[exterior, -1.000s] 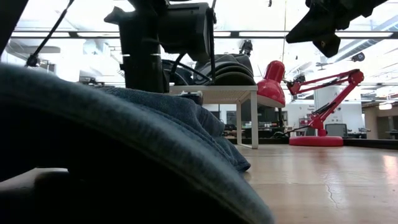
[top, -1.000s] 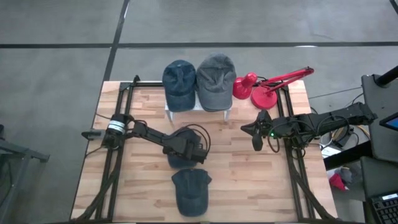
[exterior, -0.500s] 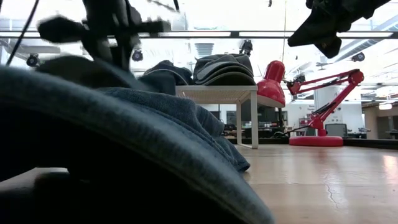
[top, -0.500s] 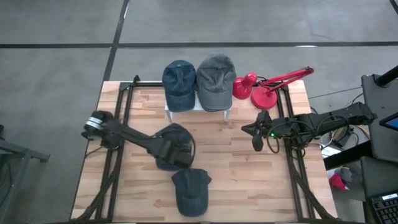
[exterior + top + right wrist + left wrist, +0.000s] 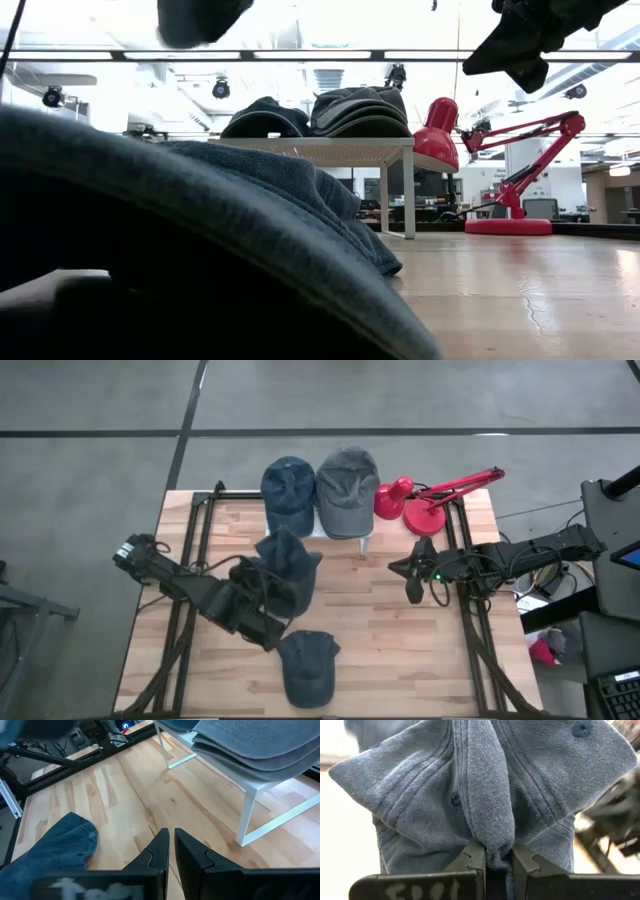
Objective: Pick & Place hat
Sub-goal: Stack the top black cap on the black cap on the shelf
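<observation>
At centre left of the high view, our left gripper is pinched shut on a fold of a blue denim hat, lifted off the wooden table. Up-frame, just past the hat, a white stand holds a stacked blue cap pile and grey cap pile. Another denim cap lies lower centre. At right, our right gripper waits nearly closed, empty.
</observation>
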Available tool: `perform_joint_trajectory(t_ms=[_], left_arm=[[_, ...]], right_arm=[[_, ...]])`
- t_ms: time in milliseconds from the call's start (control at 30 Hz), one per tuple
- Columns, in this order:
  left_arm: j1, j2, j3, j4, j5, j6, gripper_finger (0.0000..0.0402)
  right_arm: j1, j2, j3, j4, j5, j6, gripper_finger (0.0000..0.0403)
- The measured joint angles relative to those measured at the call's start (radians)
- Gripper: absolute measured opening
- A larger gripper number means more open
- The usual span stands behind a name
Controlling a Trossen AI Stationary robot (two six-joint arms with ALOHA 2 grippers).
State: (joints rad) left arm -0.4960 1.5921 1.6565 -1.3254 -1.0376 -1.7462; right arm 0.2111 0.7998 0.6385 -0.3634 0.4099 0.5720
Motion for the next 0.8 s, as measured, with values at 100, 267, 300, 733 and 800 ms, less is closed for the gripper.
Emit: perform_joint_trajectory(t_ms=[100,267,300,733,800], left_arm=[[0.025,0.006,0.072,0.002,-0.108,0.085,0.0035],[0.123,0.006,0.165,0.031,-0.233,0.263,0.0035],[0.153,0.006,0.18,0.047,-0.23,0.311,0.0035],[0.555,0.018,0.204,0.341,-0.012,0.744,0.0035],[0.591,0.026,0.204,0.341,0.006,0.751,0.0035]], right_arm=[[0.0,0.0,0.0,0.0,0.001,0.0,0.0027],[0.0,0.0,0.0,0.0,0.001,0.0,0.0027],[0.0,0.0,0.0,0.0,0.001,0.0,0.0027],[0.0,0.0,0.0,0.0,0.001,0.001,0.0027],[0.0,0.0,0.0,0.001,0.001,0.002,0.0027]])
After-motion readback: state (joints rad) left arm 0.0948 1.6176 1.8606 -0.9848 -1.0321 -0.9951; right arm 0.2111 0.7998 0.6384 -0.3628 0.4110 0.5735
